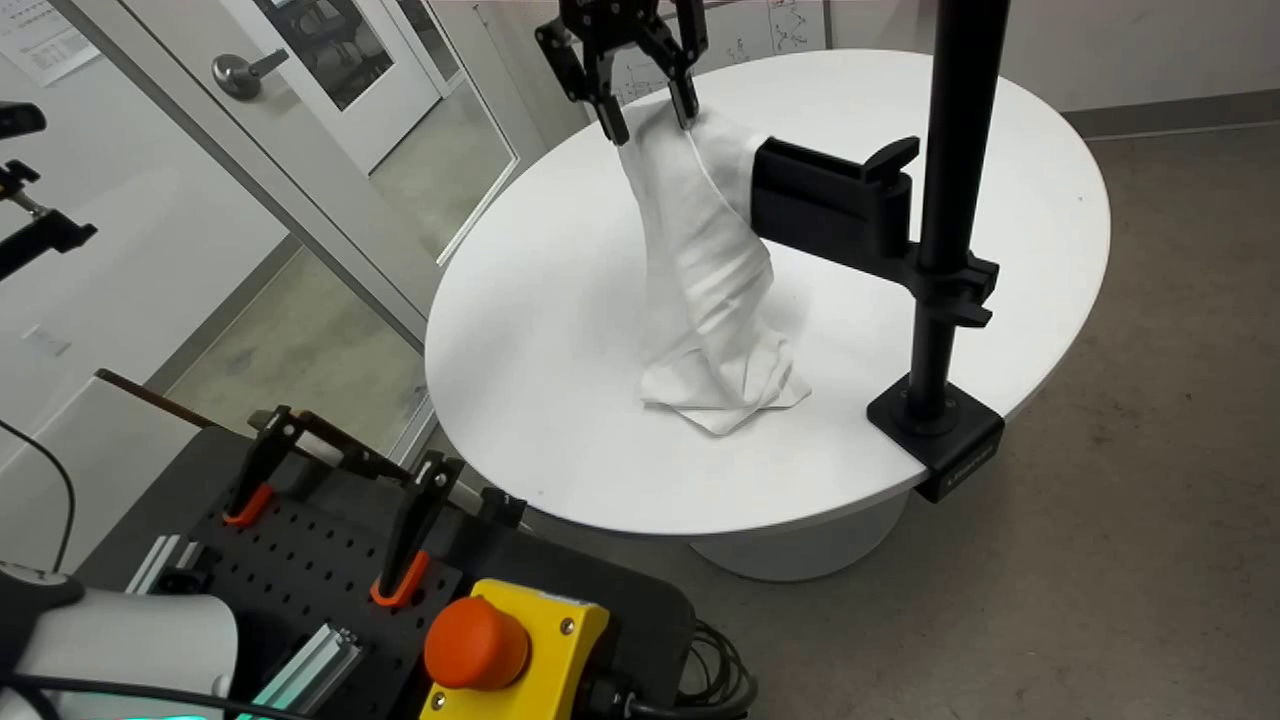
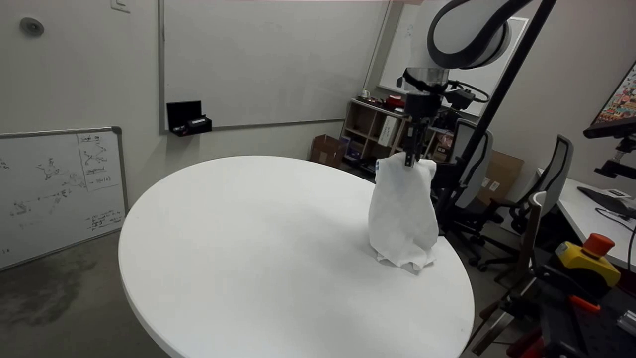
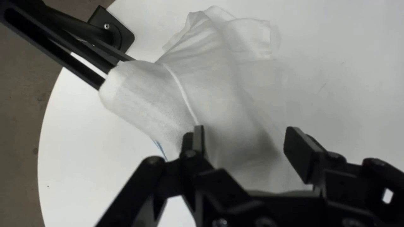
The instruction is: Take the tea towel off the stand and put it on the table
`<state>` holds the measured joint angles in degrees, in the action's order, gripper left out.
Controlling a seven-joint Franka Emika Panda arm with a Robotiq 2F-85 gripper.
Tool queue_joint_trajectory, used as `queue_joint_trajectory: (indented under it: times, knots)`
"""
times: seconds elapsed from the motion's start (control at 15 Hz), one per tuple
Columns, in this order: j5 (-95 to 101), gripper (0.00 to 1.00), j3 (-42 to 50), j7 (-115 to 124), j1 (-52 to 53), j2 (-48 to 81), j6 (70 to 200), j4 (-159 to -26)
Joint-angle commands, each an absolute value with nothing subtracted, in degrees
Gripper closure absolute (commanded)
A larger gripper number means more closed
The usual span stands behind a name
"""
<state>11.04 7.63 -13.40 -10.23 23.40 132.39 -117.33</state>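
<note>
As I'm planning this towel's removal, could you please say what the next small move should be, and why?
I'd probably close the gripper: its fingers stand apart, and the tea towel, draped over the stand's arm, seems to lie partly between them.

Large round white table (image 2: 238, 248): wide bare stretch of top, open from above.
Tall black metal pole (image 1: 957, 170): upright obstacle at the table's rim, on a black clamp base (image 1: 955, 442).
Flat black horizontal arm (image 1: 820, 205): raised bar jutting from the pole; open space beneath, near the pole.
Soft white cloth tea towel (image 1: 700, 270): draped over the arm's free end, curtaining the room below.
Black two-fingered gripper (image 1: 652, 127): jaws apart, towel in the gap.
</note>
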Motion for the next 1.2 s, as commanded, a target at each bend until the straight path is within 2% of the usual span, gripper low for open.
queue_joint_trajectory:
  times: [0.0, 0.33, 0.67, 1.13]
  knots:
    - [11.67, 0.66, 7.76, -12.15, -9.73, 24.74, 132.02, -115.02]
    - [11.47, 1.0, 7.46, -12.56, -9.64, 24.83, 131.68, -114.28]
    - [10.39, 0.99, 7.05, -13.2, -9.96, 23.55, 130.97, -114.92]
    - [7.33, 0.99, 5.92, -16.23, -10.54, 13.89, 131.72, -119.02]
